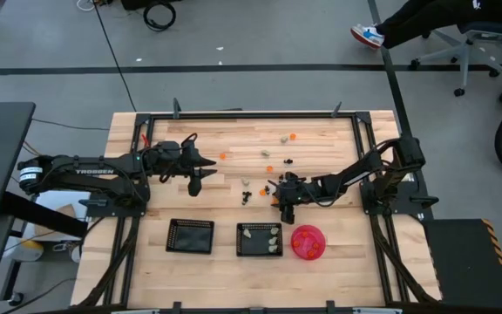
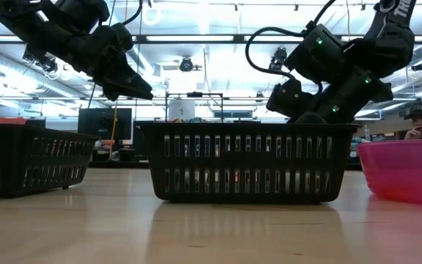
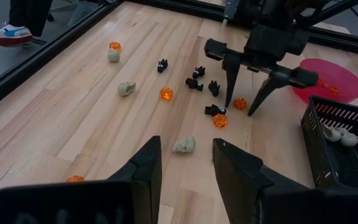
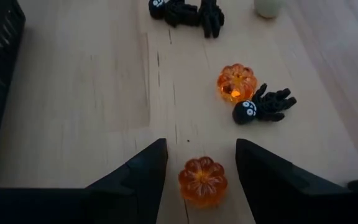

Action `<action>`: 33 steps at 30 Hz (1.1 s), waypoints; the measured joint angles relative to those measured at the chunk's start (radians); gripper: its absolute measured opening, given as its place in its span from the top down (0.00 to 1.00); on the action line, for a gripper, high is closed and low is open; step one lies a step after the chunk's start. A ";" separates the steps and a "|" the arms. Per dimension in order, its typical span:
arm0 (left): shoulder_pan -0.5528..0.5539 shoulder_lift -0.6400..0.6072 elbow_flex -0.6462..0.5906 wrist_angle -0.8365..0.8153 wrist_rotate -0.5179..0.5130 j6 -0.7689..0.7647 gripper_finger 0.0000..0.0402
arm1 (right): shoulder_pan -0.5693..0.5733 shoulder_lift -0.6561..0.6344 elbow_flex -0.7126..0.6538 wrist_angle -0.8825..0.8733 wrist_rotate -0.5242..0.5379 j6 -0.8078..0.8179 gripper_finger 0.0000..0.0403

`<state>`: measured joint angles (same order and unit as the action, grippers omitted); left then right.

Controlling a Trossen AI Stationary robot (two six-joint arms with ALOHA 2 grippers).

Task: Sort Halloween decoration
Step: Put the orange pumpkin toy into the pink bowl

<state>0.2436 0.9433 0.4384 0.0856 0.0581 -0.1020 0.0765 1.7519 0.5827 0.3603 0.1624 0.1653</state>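
The right gripper (image 4: 201, 163) is held half open, empty, straddling an orange pumpkin (image 4: 202, 180) on the table (image 4: 79, 93); it should be lowered squarely before closing; the spider (image 4: 265, 104) nearby is best avoided.

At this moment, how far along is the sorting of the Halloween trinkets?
Partly done. Cream skulls lie in the middle mesh tray, and orange pieces show in the pink bowl; the left tray looks empty. In hand: the right pincer, open, straddles an orange pumpkin on the table. Left: scattered skulls, black spiders and pumpkins. The left pincer hovers open.
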 joint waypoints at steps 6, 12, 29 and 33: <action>0.000 0.000 0.000 0.000 0.000 0.000 0.71 | 0.003 0.002 0.000 -0.016 -0.014 0.007 0.51; 0.000 0.000 0.000 0.000 0.000 0.000 0.71 | 0.003 -0.034 0.000 -0.062 -0.030 -0.001 0.54; 0.000 0.000 0.000 0.000 0.000 0.000 0.71 | 0.003 -0.037 -0.002 -0.078 -0.060 0.015 0.68; 0.000 0.000 0.000 0.000 0.000 0.000 0.71 | 0.003 -0.037 -0.002 -0.081 -0.063 0.016 0.75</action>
<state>0.2436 0.9436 0.4384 0.0852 0.0582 -0.1020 0.0799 1.7146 0.5804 0.2798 0.0998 0.1810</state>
